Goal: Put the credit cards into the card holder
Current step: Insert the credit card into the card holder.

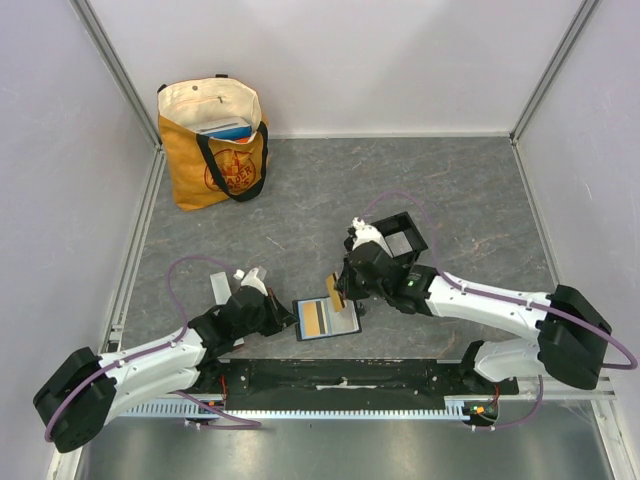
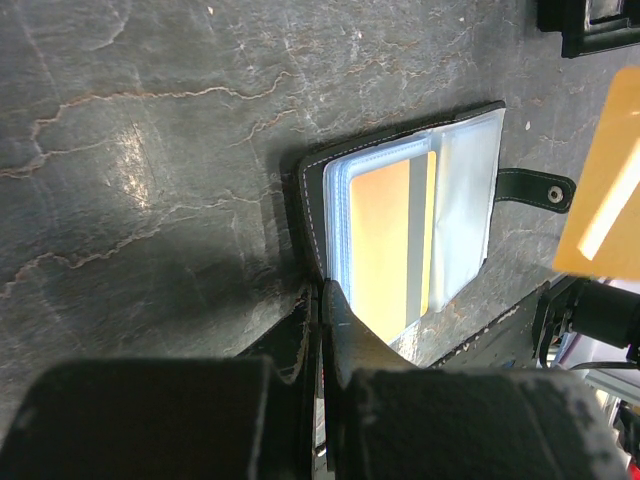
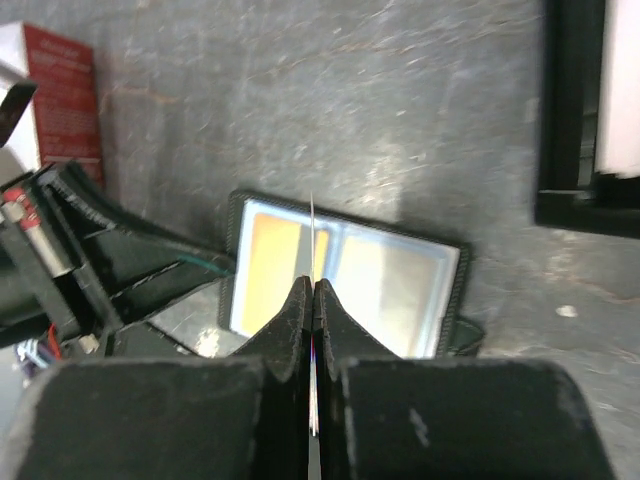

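Note:
My right gripper (image 1: 346, 290) is shut on an orange-gold credit card (image 1: 336, 291), which it holds on edge just above an open black wallet (image 1: 325, 320). In the right wrist view that card (image 3: 313, 225) shows only as a thin line rising from the shut gripper (image 3: 315, 287). Another orange card (image 2: 390, 245) sits in the wallet's clear sleeve (image 2: 465, 190). My left gripper (image 2: 322, 292) is shut on the wallet's black cover at its left edge. A small black tray stands behind the right gripper with a pale card (image 1: 403, 241) in it.
An orange tote bag (image 1: 212, 145) stands at the back left against the wall. A red and white box (image 3: 60, 100) lies near the left arm. Grey walls close the table on three sides. A black rail (image 1: 340, 375) runs along the near edge.

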